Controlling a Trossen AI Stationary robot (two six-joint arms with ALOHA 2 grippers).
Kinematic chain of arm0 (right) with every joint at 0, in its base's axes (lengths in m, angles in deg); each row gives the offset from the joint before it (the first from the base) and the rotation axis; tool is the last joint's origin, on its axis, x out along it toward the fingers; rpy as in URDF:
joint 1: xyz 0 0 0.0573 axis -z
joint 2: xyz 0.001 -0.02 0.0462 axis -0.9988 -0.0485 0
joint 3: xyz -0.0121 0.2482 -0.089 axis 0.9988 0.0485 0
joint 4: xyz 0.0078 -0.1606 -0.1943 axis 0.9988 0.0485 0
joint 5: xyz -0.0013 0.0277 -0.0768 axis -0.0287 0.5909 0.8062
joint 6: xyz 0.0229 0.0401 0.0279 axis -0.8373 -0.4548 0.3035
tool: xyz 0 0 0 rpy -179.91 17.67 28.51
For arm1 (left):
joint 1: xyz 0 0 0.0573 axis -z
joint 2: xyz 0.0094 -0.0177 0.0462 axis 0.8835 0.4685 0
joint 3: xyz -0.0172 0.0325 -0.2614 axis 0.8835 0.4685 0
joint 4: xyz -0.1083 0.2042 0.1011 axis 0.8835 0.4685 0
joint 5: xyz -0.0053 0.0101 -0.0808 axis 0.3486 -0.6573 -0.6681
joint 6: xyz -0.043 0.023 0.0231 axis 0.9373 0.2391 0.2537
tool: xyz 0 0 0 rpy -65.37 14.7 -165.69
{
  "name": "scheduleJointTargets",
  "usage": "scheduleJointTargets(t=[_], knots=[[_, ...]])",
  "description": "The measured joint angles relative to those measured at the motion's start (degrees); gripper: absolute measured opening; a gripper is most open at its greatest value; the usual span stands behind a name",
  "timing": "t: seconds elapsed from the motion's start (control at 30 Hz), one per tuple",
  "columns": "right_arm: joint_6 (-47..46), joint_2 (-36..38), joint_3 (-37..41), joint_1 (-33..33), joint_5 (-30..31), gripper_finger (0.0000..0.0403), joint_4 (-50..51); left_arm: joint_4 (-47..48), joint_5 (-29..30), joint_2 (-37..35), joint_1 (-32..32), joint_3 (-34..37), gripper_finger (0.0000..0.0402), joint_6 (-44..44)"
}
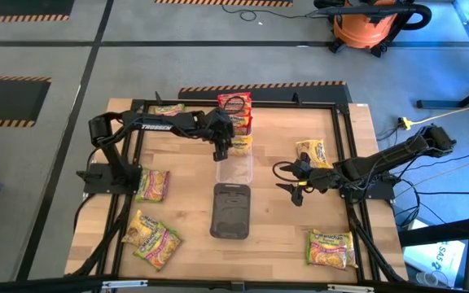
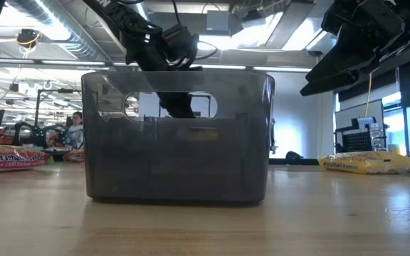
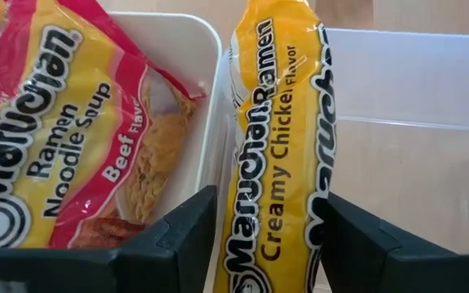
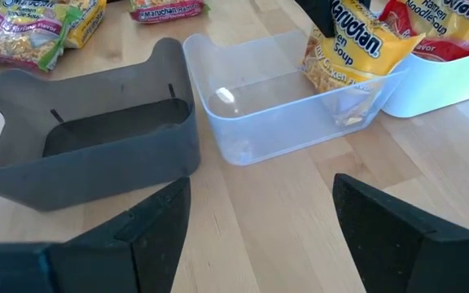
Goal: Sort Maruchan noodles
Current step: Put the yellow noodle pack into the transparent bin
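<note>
White tray (image 1: 236, 122), clear tray (image 1: 236, 169), dark tray (image 1: 231, 212) in row; possibly touching.

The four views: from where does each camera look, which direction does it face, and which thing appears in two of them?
High view: above, facing straight down on the table; both arms show.
Low view: at table-top height, facing level through the dark tray; arms enter from above.
Left wrist view: on the left arm, facing its left hand, part open around the yellow packet.
Right wrist view: on the right arm, facing the trays past its open right hand.
Shared: the clear tray.
</note>
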Motion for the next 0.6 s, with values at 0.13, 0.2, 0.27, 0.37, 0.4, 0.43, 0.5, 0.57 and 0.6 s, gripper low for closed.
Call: scheduleJointTargets(t=[0.13,0.2,0.27,0.37,0.4,0.43,0.5,0.57,0.6], knots=[[0.00,0.00,0.00,0.00,-0.02,0.0276,0.00,0.81,-0.09,0.00,0.00,0.00,0.0186,0.15],[0.00,0.00,0.00,0.00,-0.02,0.0276,0.02,0.79,-0.09,-0.04,0.00,0.00,0.0186,0.21],[0.02,0.00,0.00,0.00,-0.02,0.0276,0.02,0.79,-0.12,-0.04,0.00,0.00,0.0186,0.66],[0.24,0.00,0.00,0.00,-0.04,0.0276,0.02,0.79,-0.34,-0.07,0.00,0.00,0.0186,1.42],[0.24,0.00,0.00,0.00,-0.04,0.0276,0.04,0.79,-0.57,-0.13,0.00,0.00,0.0186,1.44],[0.24,0.00,0.00,0.00,-0.04,0.0276,0.04,0.95,-0.86,-0.53,0.00,0.00,0.0185,1.54],[0.30,0.00,0.00,0.00,-0.04,0.0276,0.05,0.49,-2.03,-1.35,0.00,-0.09,0.0184,1.66],[0.44,0.00,0.00,0.00,-0.04,0.0276,0.07,1.16,-2.48,-2.74,0.00,-0.09,0.0184,1.70],[0.44,0.00,0.00,0.00,-0.04,0.0276,0.07,1.25,-2.48,-3.59,0.00,-0.09,0.0184,1.68]])
